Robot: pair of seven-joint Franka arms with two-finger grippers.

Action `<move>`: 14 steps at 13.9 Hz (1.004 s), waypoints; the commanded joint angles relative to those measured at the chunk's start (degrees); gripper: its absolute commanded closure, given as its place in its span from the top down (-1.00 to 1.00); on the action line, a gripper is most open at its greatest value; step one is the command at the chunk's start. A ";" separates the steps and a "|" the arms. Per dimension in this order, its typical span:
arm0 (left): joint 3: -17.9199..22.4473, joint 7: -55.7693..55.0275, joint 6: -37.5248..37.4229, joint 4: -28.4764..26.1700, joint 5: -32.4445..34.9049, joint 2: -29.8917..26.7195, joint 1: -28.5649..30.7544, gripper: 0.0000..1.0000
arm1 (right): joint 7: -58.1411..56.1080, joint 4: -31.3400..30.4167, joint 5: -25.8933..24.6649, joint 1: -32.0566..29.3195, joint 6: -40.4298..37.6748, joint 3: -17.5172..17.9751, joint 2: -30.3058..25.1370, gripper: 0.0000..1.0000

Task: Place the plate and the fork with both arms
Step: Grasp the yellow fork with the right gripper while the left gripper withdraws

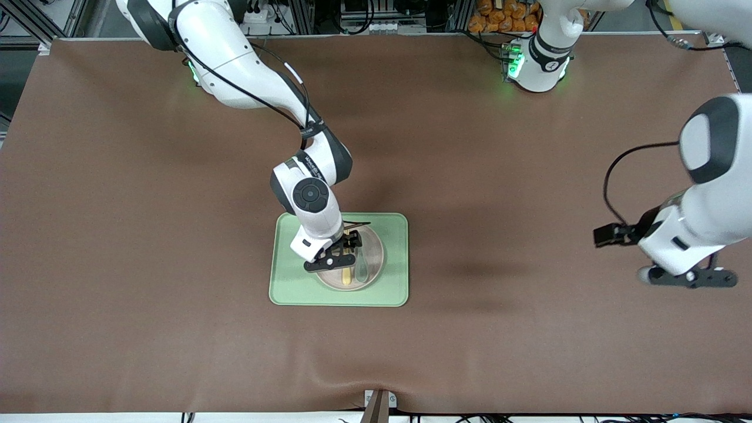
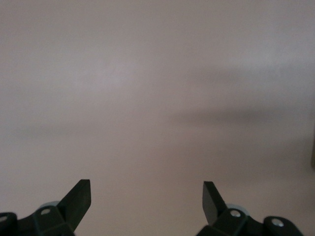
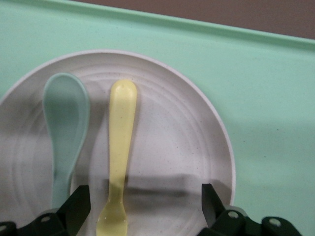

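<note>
The off-white plate point(image 1: 375, 249) lies on the light-green tray point(image 1: 393, 235) near the table's middle. The pale-yellow fork point(image 1: 348, 275) lies on the plate beside a grey-green spoon point(image 1: 361, 264). My right gripper point(image 1: 345, 251) hangs open just above the plate. In the right wrist view the fork point(image 3: 121, 147) lies between the open fingers of the right gripper point(image 3: 145, 204), close to one of them, on the plate point(image 3: 177, 147). My left gripper point(image 1: 690, 277) is open and empty over bare table at the left arm's end, and its wrist view point(image 2: 146, 201) shows only the mat.
The brown mat point(image 1: 505, 176) covers the table. The spoon point(image 3: 64, 123) lies parallel to the fork on the plate. The tray rim point(image 3: 266, 98) surrounds the plate. A small bracket point(image 1: 379, 402) sits at the table edge nearest the camera.
</note>
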 commanded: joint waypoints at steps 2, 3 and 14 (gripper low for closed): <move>1.18 2.21 -1.45 -10.69 1.25 -11.27 1.42 1.00 | 2.38 1.09 -1.68 0.63 0.04 -0.50 1.10 1.00; 1.01 3.61 -0.92 -12.90 1.60 -13.48 3.43 1.00 | 2.82 1.18 -1.68 0.80 0.04 -0.50 1.19 1.00; -1.27 3.65 -2.32 -20.03 3.10 -27.37 6.97 1.00 | 2.91 1.00 -1.68 1.42 0.04 -0.50 1.63 1.00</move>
